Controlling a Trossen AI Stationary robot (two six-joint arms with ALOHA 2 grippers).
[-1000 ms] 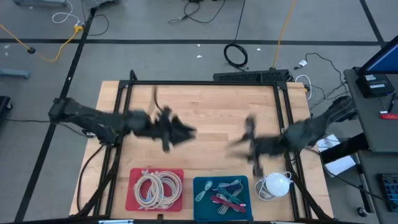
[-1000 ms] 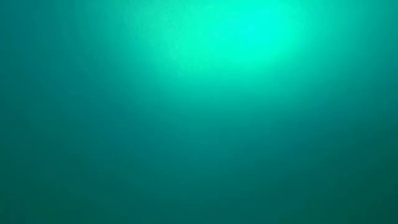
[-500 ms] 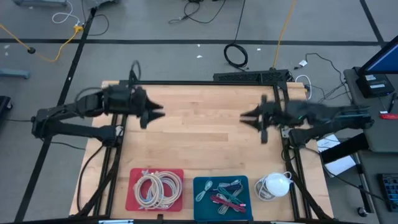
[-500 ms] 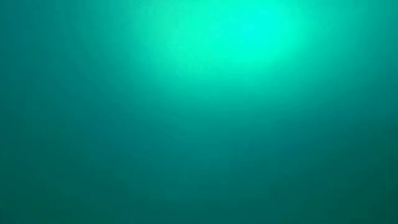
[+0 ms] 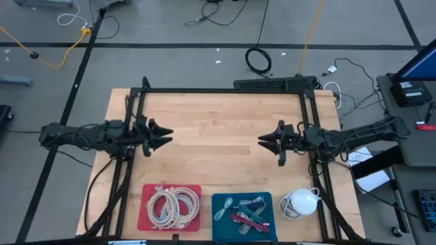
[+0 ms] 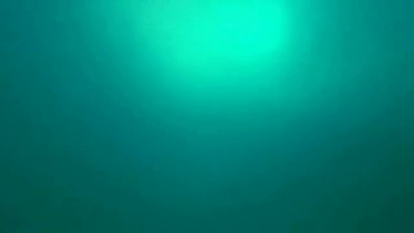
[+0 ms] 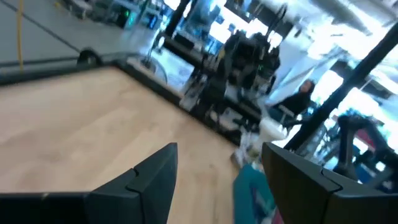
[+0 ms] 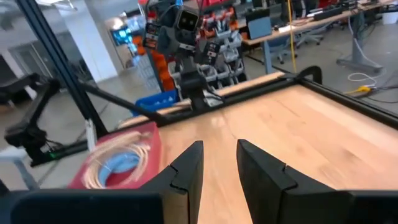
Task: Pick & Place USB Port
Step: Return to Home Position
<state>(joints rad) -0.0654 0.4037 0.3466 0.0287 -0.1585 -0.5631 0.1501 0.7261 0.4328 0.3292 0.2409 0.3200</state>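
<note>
Zero detail low — overhead: red bin (image 5: 170,186), blue bin (image 5: 242,196).

Grey floor (image 5: 204,46) crossed by dark lines, with loose leads lying on it: a yellow cable (image 5: 310,27) runs off to the far left and a black coil (image 5: 248,61) sits just beyond the far edge of the wooden table (image 5: 225,122). A black frame (image 5: 225,90) borders the tabletop, and a side desk with a blue screen (image 5: 424,61) stands to its right. Beyond is an open workshop with a white pillar (image 8: 99,37), orange racking (image 8: 154,67), long desks (image 8: 311,14) and bright panels (image 7: 329,78) behind dark posts.
</note>
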